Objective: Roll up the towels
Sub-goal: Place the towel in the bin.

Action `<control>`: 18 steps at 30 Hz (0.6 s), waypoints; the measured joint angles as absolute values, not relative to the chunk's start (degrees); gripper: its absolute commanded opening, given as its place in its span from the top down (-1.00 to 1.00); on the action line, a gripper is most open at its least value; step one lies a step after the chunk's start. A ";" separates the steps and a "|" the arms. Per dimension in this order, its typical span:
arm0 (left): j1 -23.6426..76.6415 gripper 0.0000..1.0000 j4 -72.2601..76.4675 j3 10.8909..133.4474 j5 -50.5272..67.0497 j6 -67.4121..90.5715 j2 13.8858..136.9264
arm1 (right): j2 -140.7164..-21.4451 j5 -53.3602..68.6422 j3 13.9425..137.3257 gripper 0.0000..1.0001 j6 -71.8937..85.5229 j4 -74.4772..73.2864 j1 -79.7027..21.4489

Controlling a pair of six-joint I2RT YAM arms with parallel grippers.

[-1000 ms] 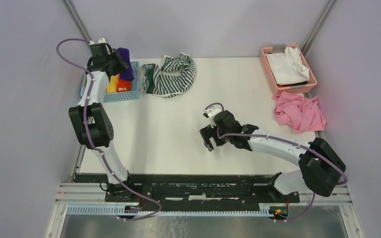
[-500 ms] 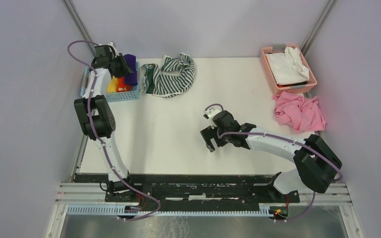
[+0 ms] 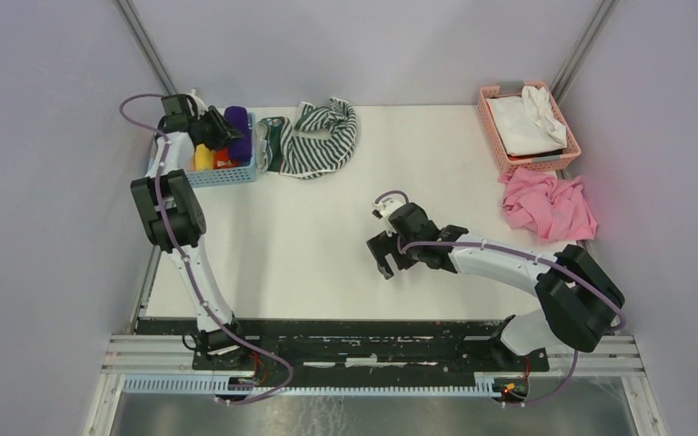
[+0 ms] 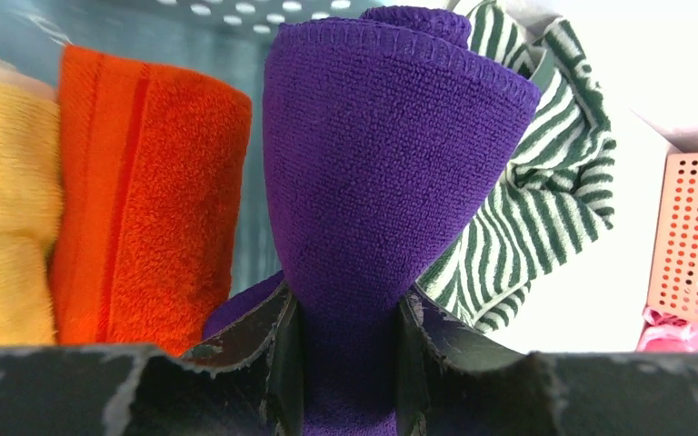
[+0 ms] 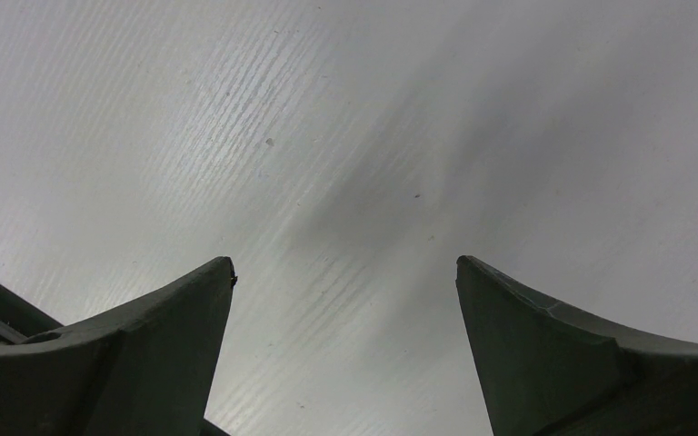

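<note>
My left gripper is shut on the rolled deep-purple towel and holds it over the right end of the blue basket. In the left wrist view the purple roll stands between my fingers, beside an orange roll and a yellow roll. The green-and-white striped towel lies crumpled just right of the basket and also shows in the left wrist view. My right gripper is open and empty over bare table near the middle.
A pink basket at the back right holds a white cloth. A crumpled pink cloth lies in front of it. The enclosure's wall stands close to the left of the blue basket.
My left gripper has carried the purple roll to the right and down, towards the basket's right end. The right arm has not moved.
</note>
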State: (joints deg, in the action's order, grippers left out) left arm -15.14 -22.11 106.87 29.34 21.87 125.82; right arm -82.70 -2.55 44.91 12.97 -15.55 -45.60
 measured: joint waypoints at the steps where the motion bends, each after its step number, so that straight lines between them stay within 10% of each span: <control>1: -15.07 0.33 -22.13 106.85 30.41 22.26 126.80 | -82.72 -2.55 44.91 -1.00 12.97 -15.55 -45.58; 18: -12.56 0.30 -35.42 112.03 14.96 18.39 131.90 | -84.36 -1.96 45.63 -1.00 12.97 -15.53 -45.23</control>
State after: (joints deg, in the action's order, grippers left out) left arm -12.56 -35.42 112.03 14.96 18.39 131.90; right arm -84.36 -1.96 45.63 12.97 -15.53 -45.23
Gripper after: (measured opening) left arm 0.393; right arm 0.998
